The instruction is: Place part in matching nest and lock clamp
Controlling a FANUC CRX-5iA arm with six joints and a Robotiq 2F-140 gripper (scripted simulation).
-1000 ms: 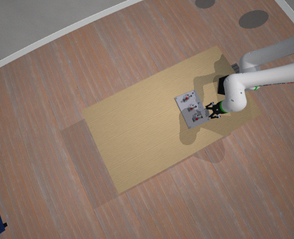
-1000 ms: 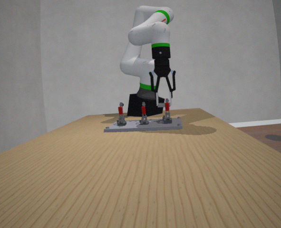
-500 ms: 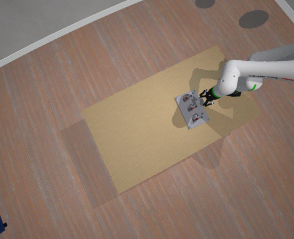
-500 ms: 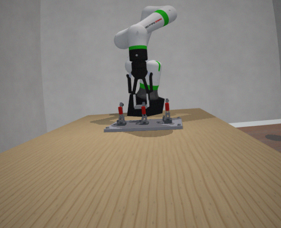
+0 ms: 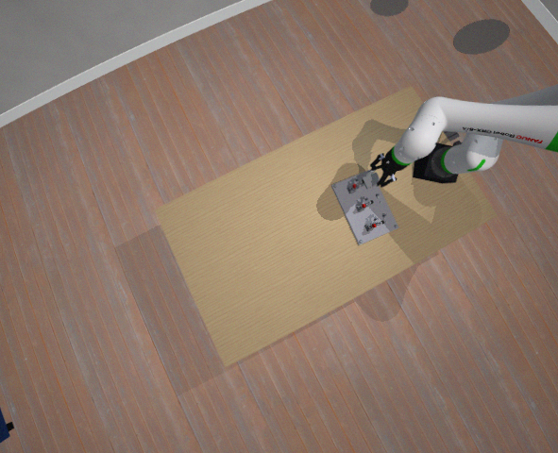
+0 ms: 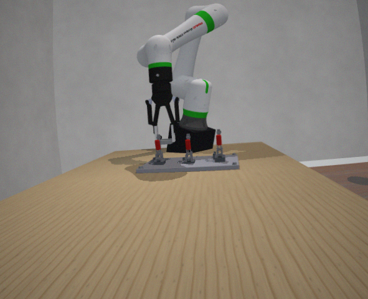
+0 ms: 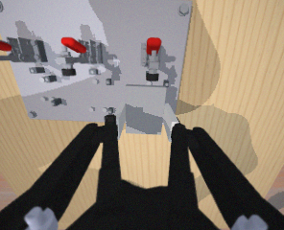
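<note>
Part (image 5: pixel 369 179) (image 6: pixel 166 141) (image 7: pixel 144 98) being held above fixture (image 5: pixel 351 214) (image 6: pixel 206 167) (image 7: pixel 132 24), grasped by pincer (image 5: pixel 377 176) (image 6: pixel 164 138) (image 7: pixel 144 110).
Pickup is done; seating, clamp locking and release are being awaited.

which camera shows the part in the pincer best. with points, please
The wrist view: the part (image 5: pixel 368 180) (image 6: pixel 166 141) (image 7: pixel 144 120) shows its broad face between the fingers. The top view shows it small beside them; the exterior view shows only a thin edge, partly hidden.
</note>
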